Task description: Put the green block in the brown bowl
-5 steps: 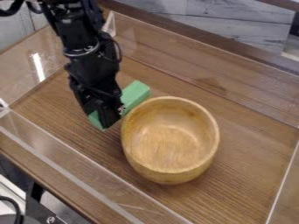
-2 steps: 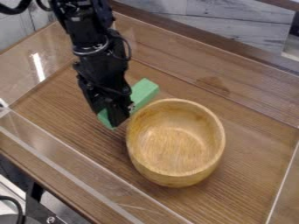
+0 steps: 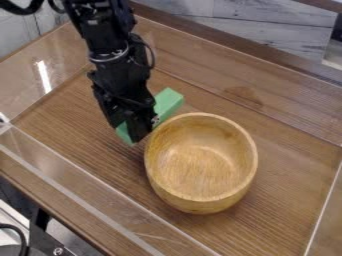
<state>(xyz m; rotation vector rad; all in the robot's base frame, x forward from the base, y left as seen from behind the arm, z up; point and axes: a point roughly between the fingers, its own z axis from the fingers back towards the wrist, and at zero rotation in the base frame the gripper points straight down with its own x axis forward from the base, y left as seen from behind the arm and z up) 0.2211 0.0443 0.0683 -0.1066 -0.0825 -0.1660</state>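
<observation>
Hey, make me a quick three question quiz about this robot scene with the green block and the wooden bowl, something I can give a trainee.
1. True or false: the green block already lies inside the brown bowl.
2. What does the gripper have in its grasp? A) the bowl's rim B) the green block C) nothing
3. Fill in: in the camera view, the block sits just beyond the bowl's upper-____ rim.

Key
1. False. The bowl's inside is bare wood; the block is outside it, by the rim.
2. B. The gripper points down and is shut on the block's near end.
3. Left.
</observation>
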